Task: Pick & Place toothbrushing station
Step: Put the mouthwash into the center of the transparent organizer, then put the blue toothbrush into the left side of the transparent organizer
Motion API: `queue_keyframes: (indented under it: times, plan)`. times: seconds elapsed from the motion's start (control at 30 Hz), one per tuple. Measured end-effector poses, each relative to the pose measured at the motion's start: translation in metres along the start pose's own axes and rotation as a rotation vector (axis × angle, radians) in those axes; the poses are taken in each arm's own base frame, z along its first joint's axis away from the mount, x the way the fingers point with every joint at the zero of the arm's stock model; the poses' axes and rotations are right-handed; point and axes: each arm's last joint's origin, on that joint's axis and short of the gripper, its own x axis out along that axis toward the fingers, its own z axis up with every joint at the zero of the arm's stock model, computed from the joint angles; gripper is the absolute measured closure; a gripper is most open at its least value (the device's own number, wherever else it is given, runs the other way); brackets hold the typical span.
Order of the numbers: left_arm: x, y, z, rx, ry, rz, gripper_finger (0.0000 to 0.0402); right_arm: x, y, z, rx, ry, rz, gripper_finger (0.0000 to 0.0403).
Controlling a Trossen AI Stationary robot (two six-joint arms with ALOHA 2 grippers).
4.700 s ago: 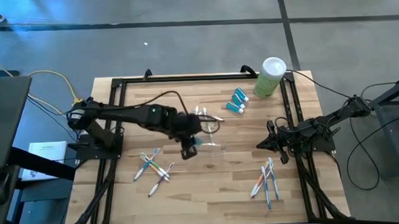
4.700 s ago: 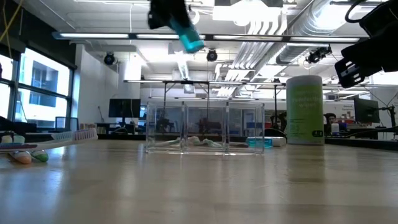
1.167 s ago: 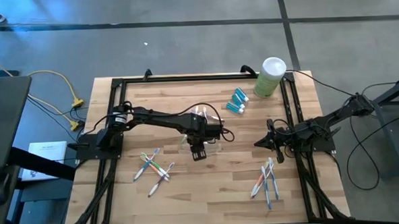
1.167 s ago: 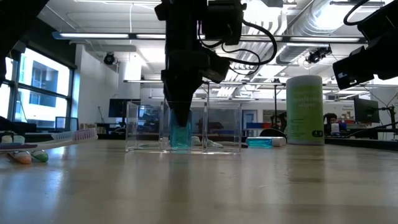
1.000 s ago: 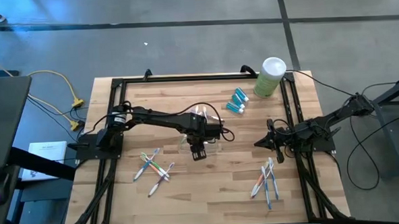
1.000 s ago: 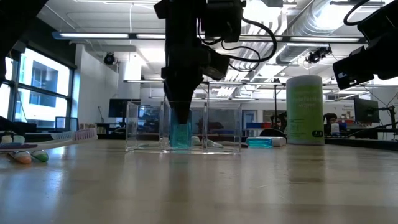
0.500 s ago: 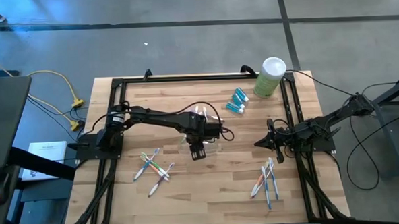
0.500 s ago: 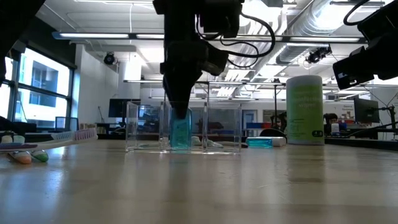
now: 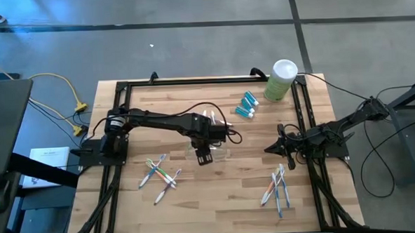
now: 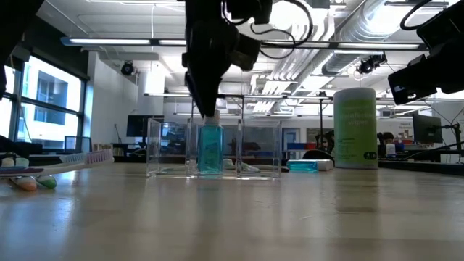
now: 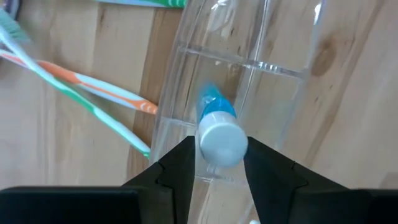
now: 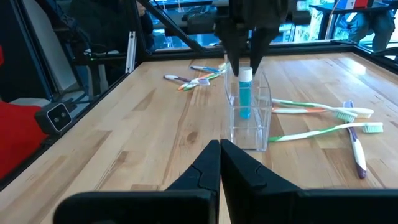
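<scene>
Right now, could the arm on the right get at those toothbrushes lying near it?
Probably yes. The toothbrushes lie loose on bare table close by the right end effector, with nothing over them or between them. It is shut, though, so it would have to open first.

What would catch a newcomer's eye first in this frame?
The blue tube standing upright, white cap up, in the middle compartment of the clear holder near the table's centre, with the left hand just above it, fingers apart on either side of the cap. Next come the pale-green canister at the far right corner and the toothbrushes scattered along the near side, while the right hand waits shut at the right edge.
</scene>
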Motion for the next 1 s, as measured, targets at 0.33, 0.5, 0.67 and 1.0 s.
queue_keyframes:
  times: [0.33,0.5,0.67,1.0]
  plan:
    - [-0.029,0.001,-0.008,0.004,-0.051,-0.017,0.0272,0.0,0.0,0.0,0.001,0.003,-0.003,0.04]
    - [-0.049,0.001,-0.018,0.008,-0.059,-0.026,0.0272,0.0,0.0,0.0,0.001,0.005,-0.003,0.04]
    - [-0.076,-0.001,-0.039,-0.024,-0.027,-0.065,0.0272,0.001,0.0,-0.001,0.003,0.014,-0.002,0.04]
    - [-0.115,-0.021,-0.084,-0.149,0.059,-0.116,0.0272,0.001,0.0,-0.002,0.024,0.024,-0.004,0.04]
